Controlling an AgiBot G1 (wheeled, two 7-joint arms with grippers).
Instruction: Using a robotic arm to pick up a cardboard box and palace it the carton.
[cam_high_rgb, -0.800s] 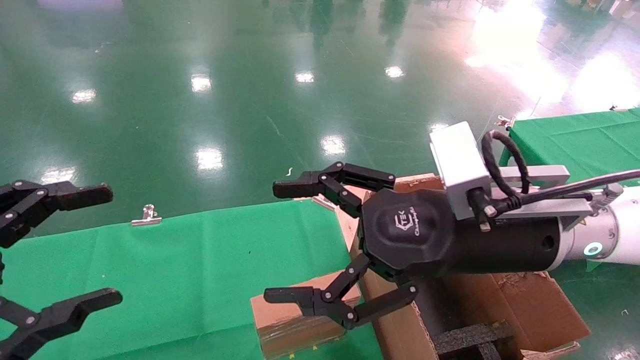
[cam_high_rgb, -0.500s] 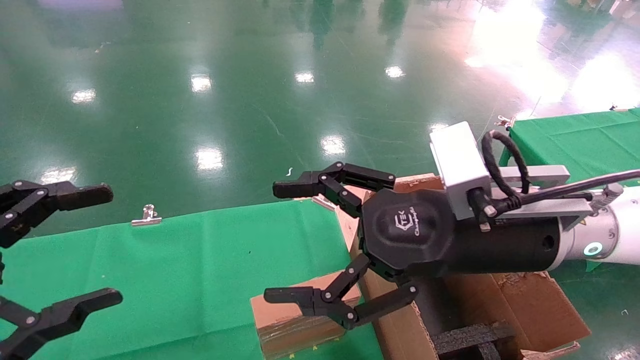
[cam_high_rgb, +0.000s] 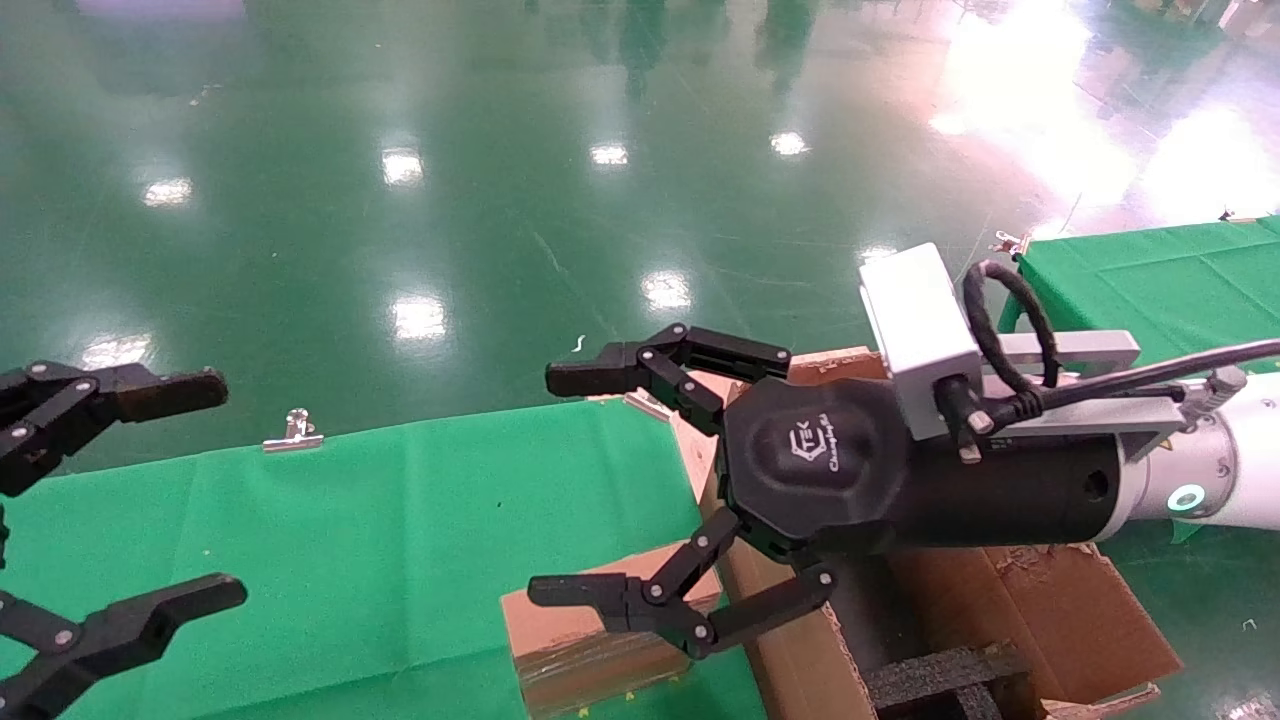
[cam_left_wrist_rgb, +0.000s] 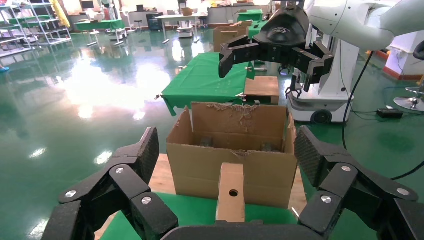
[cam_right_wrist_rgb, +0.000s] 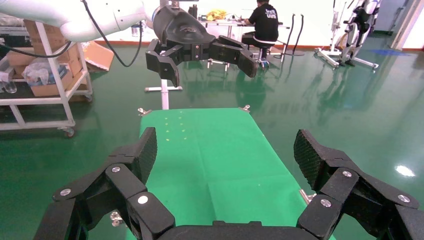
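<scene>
Nothing has visibly changed over the last moment: the robotic arm (cam_high_rgb: 1215, 480) hangs where it was, its right gripper (cam_high_rgb: 570, 485) spread wide and empty above the cardboard box (cam_high_rgb: 590, 640), which stands on edge on the green table (cam_high_rgb: 350, 520) about midway between its front and back edges, just beside the carton (cam_high_rgb: 1060, 610) at the table's right end. The left gripper (cam_high_rgb: 190, 490) also gapes wide, holding nothing, over the table's left end. So the pick is not yet begun; a descent onto the box seems next.
</scene>
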